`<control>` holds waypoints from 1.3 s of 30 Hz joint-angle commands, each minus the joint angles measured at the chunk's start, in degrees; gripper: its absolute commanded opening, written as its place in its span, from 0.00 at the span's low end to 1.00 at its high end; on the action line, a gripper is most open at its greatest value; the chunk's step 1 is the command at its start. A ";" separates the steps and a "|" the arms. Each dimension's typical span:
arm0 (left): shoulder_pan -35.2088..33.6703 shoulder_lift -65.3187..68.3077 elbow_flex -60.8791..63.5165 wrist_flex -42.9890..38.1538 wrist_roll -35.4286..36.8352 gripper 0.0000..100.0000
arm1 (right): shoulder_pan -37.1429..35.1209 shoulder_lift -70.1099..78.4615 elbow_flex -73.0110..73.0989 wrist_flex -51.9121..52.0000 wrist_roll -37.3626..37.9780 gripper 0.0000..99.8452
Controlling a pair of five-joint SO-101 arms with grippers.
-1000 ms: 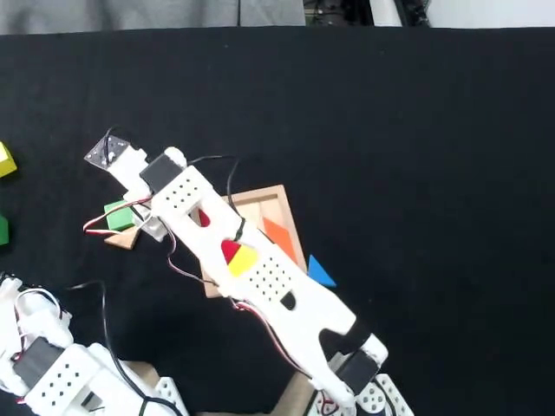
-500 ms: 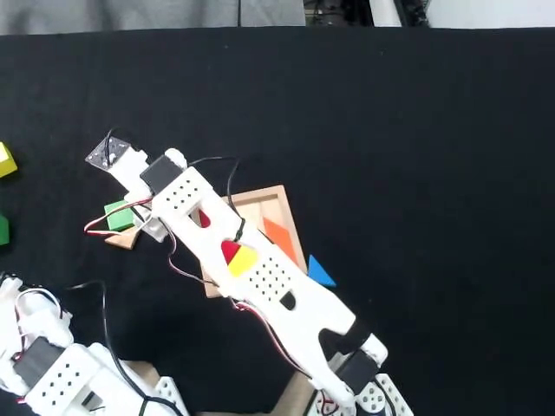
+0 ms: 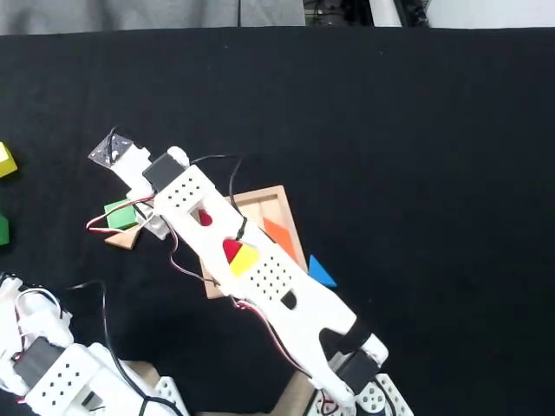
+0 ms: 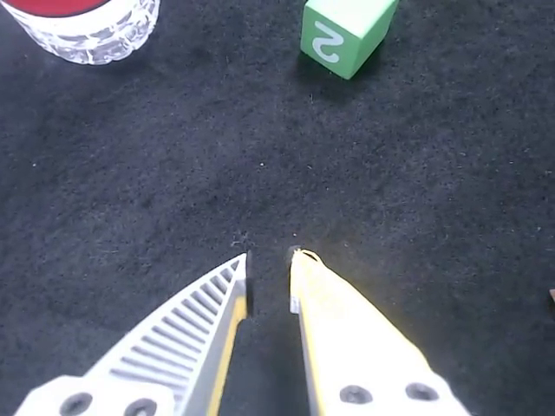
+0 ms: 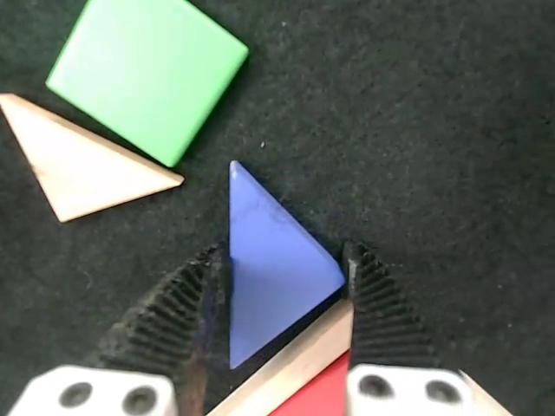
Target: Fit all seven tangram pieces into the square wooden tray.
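Clamped in the right gripper: one dark blue triangle, just off the rim of the wooden tray. Lying left of the tray: one green square, one tan triangle. Seated inside the tray: one orange piece, one red piece. Lying just right of the tray: one light blue triangle. Barely parted and empty: the left gripper.

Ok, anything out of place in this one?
Yes: a green numbered cube and a glass vessel with red contents sit ahead of the left gripper; neither belongs to a tangram set.
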 commanded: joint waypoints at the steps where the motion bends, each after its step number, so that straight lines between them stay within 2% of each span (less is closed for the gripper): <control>1: 0.84 -0.53 -0.57 -1.23 0.00 0.10 | 0.00 -0.57 -0.92 0.35 0.00 0.12; 7: 0.84 -0.53 -0.57 -1.23 0.00 0.10 | 0.44 -5.32 -10.51 4.04 -0.09 0.12; 16: 0.84 -0.53 -0.57 -1.23 0.00 0.10 | 1.67 -14.02 -2.86 4.04 1.23 0.12; 20: 0.84 -0.53 -0.57 -1.23 0.00 0.10 | 3.25 -21.93 6.90 4.13 3.78 0.12; 27: 0.84 -0.53 -0.57 -1.23 0.00 0.10 | 8.53 -42.95 32.04 4.04 4.04 0.12; 34: 0.84 -0.53 -0.57 -1.23 0.00 0.10 | 16.00 -60.44 52.18 2.81 16.09 0.12; 39: 0.84 -0.53 -0.57 -1.23 0.00 0.10 | 22.07 -66.51 62.20 -1.93 19.34 0.12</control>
